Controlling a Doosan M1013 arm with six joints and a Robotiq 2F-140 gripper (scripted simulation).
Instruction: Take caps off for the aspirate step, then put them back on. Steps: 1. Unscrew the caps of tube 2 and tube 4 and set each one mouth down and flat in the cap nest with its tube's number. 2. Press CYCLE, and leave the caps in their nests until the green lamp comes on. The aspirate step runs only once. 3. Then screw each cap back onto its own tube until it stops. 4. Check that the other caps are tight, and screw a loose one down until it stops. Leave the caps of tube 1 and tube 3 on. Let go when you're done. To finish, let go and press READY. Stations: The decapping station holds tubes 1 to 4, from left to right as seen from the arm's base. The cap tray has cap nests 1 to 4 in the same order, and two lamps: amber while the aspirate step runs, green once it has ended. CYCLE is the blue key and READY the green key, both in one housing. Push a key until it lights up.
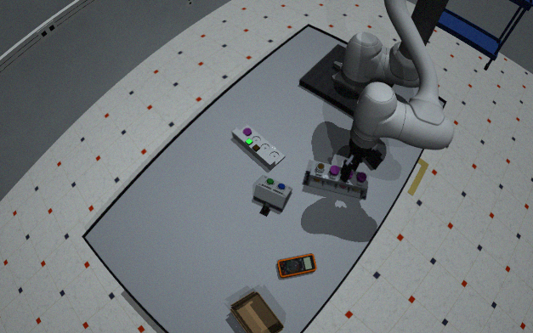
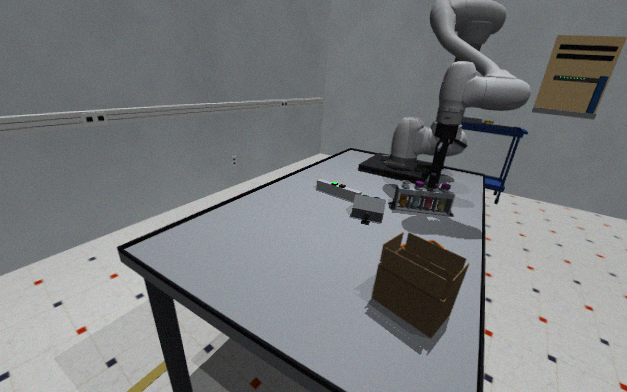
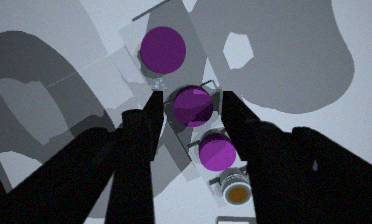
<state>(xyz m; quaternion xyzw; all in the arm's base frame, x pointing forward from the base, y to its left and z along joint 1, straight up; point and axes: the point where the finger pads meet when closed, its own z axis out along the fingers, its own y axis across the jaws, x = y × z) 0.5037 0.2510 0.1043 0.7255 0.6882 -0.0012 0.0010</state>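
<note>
Pincer hanging released around the middle purple cap in the rack. Fingers off it on both sides, gripping nothing. Rack parked near the long table edge, toward the corner by the arm's base.

Probably small stiff plastic, light, and smooth enough to slip mid-twist. Best pinched square across the side wall, without tilting the thin tube underneath.

Count:
- Four tubes: three wearing purple caps, one open tube showing orange.
- One spare purple cap in the end nest of the tray toward mid-table, other three nests bare.
- Green lamp lit.
- Two keys, green key and blue key.
- One meter and one cardboard box.
</note>
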